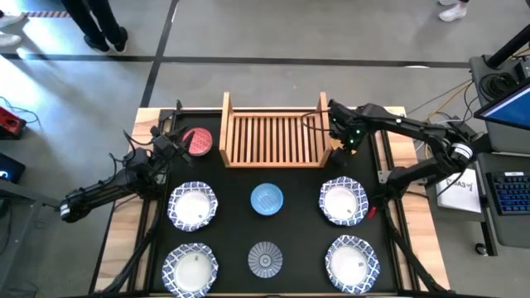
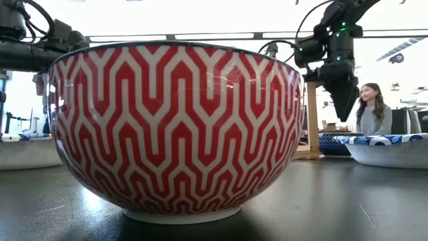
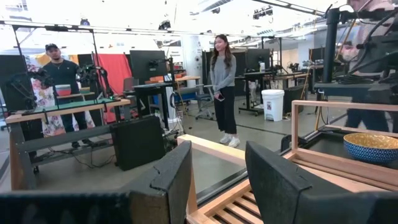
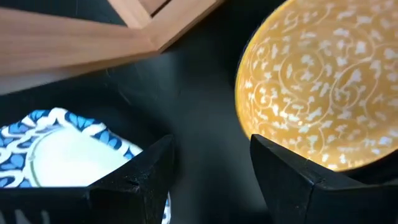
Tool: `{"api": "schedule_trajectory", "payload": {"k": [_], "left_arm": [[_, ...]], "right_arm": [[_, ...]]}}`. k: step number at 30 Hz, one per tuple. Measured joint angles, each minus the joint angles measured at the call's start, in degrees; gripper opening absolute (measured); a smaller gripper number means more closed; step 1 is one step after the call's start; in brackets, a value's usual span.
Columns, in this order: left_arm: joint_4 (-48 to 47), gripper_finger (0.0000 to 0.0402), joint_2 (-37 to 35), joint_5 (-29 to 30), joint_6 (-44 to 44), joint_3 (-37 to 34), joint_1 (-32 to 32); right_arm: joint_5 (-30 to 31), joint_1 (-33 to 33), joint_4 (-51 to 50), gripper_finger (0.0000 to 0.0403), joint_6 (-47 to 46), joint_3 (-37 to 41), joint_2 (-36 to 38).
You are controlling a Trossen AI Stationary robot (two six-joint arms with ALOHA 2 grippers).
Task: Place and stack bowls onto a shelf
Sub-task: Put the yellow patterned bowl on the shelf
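The wooden shelf (image 1: 273,136) stands at the table's far middle. The red bowl (image 1: 199,141) sits on its base left of the shelf. My left gripper (image 1: 171,149) hovers just left of it, open (image 3: 217,162) and pointing level toward the shelf (image 3: 323,158). My right gripper (image 1: 341,136) hangs open (image 4: 211,149) at the shelf's right end, above the yellow bowl (image 4: 323,81), and its fingers (image 2: 344,94) are clear of that bowl (image 2: 338,142). The light blue bowl (image 1: 267,199) and the grey-blue bowl (image 1: 265,258) rest mid-table.
Four white bowls with blue rims sit in two pairs, left (image 1: 192,207) (image 1: 190,267) and right (image 1: 343,201) (image 1: 353,263). One shows under my right gripper (image 4: 56,149). People stand in the room beyond the table (image 3: 224,87) (image 2: 371,110).
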State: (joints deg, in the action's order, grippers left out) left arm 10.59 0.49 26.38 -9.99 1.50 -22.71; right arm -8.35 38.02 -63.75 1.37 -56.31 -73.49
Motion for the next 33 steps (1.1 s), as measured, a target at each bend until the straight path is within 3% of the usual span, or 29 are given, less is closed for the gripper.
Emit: {"api": "schedule_trajectory", "payload": {"k": [8, 14, 18, 20, 26, 33], "left_arm": [[0.0, 0.0134, 0.0, 0.0, 0.0, 0.0, 0.0], [0.0, 0.0134, 0.0, 0.0, 0.0, 0.0, 0.0], [0.0, 0.0134, 0.0, 0.0, 0.0, 0.0, 0.0], [0.0, 0.0134, 0.0, 0.0, 0.0, 0.0, 0.0], [-0.2, 0.0134, 0.0, 0.0, 0.0, 0.0, 0.0], [-0.3, 0.0134, 0.0, 0.0, 0.0, 0.0, 0.0]], "right_arm": [[1.2, 0.2, 1.6, 0.0201, -3.6, 0.4, 1.5], [9.5, 0.8, 0.4, 0.0201, -11.7, 0.4, 2.2], [10.2, 4.0, 0.0, 0.0201, -12.6, 0.4, 2.2], [13.9, 6.2, 1.9, 0.0201, -15.3, 0.4, 1.7], [11.8, 9.2, 3.2, 0.0201, -14.0, 0.4, 1.1], [14.5, 13.6, 3.8, 0.0201, -14.7, 0.5, 0.4]]}}
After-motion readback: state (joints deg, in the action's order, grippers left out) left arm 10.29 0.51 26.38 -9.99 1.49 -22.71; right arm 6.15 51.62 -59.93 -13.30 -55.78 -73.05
